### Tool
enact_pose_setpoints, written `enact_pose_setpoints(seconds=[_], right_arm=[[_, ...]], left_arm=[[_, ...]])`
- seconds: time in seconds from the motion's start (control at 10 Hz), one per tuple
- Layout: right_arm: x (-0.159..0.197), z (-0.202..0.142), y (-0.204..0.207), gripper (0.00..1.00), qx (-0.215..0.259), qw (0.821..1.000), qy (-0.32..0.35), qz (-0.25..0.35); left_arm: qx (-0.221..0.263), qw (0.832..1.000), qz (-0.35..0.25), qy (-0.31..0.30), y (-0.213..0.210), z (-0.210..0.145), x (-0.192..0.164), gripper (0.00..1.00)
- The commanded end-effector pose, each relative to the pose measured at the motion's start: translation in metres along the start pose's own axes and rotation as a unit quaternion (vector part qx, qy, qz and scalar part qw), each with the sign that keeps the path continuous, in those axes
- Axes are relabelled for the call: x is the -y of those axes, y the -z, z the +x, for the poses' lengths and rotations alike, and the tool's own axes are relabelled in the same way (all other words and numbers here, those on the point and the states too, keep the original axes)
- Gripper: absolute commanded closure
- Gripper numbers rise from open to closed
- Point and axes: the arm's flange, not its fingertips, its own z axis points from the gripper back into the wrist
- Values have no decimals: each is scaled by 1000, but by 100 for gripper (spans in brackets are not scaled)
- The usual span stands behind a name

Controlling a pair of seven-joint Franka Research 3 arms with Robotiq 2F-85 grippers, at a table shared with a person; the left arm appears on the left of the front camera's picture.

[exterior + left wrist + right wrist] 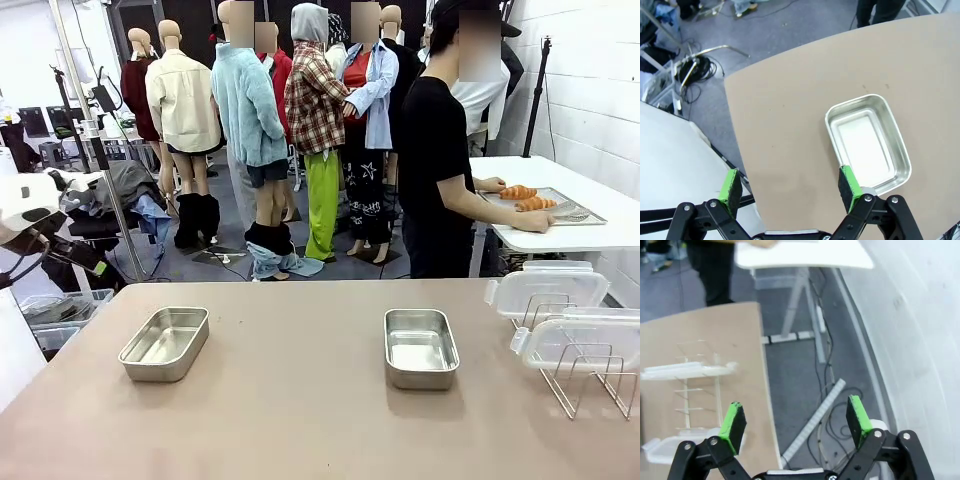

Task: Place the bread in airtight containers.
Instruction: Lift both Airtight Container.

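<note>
1. The 2 croissants (518, 192) are over on the perforated tray (556, 193) on the white side table (600, 180), well apart from the tubs, and the person's hand (540, 222) is on the tray's near edge
2. On the brown table (300, 410) the left tub (165, 343) and right tub (420, 346) both sit empty and lidless, while the clear lids (545, 290) are parked on the wire rack (590, 385) at the robot's right
3. The left gripper (790, 184) hangs above the left tub end of the table, jaws spread wide with nothing in them; the right gripper (796, 417) is spread just as wide and empty, out past the table's right edge over the floor
4. My take: nothing to grab until the bread reaches the table, so hold off with the jaws apart
5. When it does, I'd pinch each croissant across its middle, gently, since that glossy crust looks easy to crush or slip
6. Lower it right into a tub before letting go, 1 per tub, lids after
</note>
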Motion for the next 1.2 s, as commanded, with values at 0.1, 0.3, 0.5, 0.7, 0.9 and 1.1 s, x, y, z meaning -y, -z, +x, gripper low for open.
enact_pose_setpoints(seconds=[0.1,0.3,0.5,0.7,0.9,1.1], right_arm=[[0,0,0,0,0,1000,0,0],[0,0,0,0,0,1000,0,0],[0,0,0,0,0,1000,0,0],[0,0,0,0,0,1000,0,0],[0,0,0,0,0,1000,0,0],[0,0,0,0,0,1000,0,0]], left_arm=[[-24,998,-47,-20,13,19,-10,0],[-4,1000,-1,-7,5,3,-6,0],[-4,1000,-1,-7,5,3,-6,0],[-4,1000,-1,-7,5,3,-6,0],[-4,1000,-1,-7,5,3,-6,0],[-4,1000,-1,-7,5,3,-6,0]])
